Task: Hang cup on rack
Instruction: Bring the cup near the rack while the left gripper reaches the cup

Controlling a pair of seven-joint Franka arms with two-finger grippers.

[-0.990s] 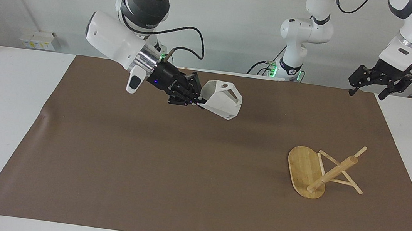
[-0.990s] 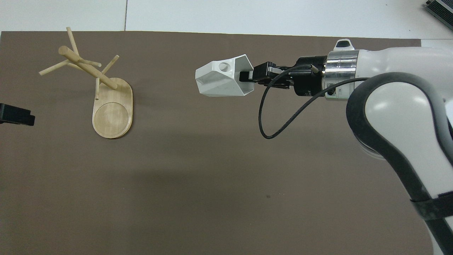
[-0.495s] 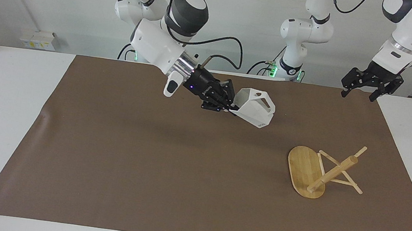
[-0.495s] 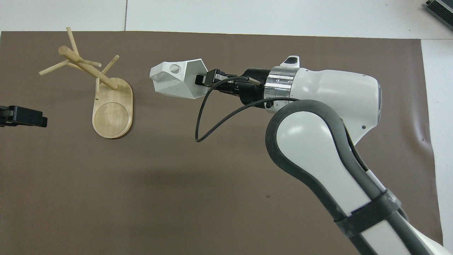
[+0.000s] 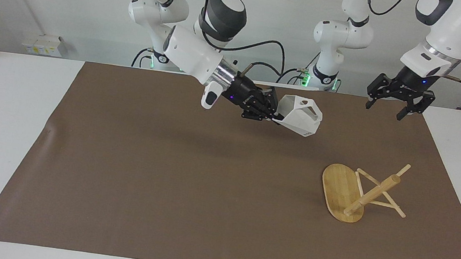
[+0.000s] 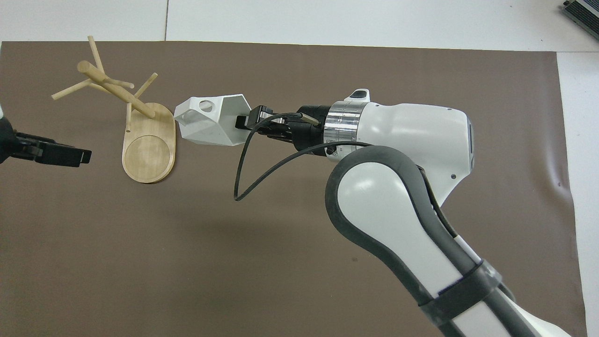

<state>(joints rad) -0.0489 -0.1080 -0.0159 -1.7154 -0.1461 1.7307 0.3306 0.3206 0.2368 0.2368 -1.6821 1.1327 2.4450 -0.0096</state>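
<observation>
— From across the table, how far along are you?

— Partway. My right gripper (image 5: 274, 116) pinches the cup (image 5: 300, 115) by its rim, up in the air over the mat (image 5: 164, 174), well short of the rack (image 5: 360, 192). Hanging is left. My left gripper (image 5: 394, 104) moves in toward the rack, fingers spread, holding nothing.

— And from overhead?

— The cup (image 6: 210, 120) is white and faceted, handle hole upward, appearing just beside the rack's (image 6: 140, 135) oval base; no peg is through it.
</observation>
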